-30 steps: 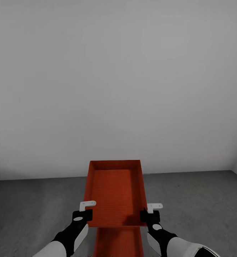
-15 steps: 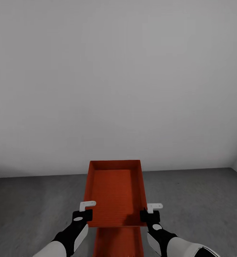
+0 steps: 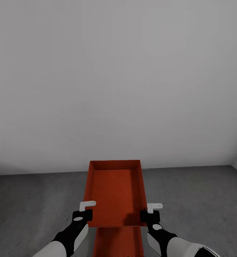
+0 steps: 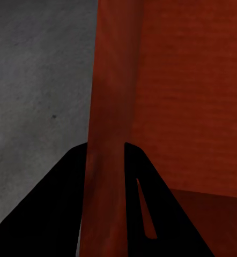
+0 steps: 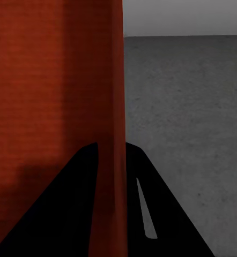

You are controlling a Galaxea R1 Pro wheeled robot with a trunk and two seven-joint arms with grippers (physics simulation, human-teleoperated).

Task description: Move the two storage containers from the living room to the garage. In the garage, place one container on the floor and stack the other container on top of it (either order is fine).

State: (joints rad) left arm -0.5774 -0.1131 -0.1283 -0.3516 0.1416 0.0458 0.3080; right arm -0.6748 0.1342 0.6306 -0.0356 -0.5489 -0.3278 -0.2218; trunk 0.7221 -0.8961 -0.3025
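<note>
Both claws (left [image 3: 84, 211], right [image 3: 151, 212]) pinching orange-red lidless container [image 3: 114, 192] walls, second beneath [image 3: 118, 241]

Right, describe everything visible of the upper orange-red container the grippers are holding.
The upper storage container is an open, lidless orange-red rectangular bin with thin plain walls and a faintly ribbed inner bottom, and it looks empty. It sits level, long axis pointing away from the robot, above the dark grey floor near a pale wall. The left gripper clamps its left side wall near the front corner, and the right gripper clamps its right wall. The second storage container shows just below its near edge.
</note>
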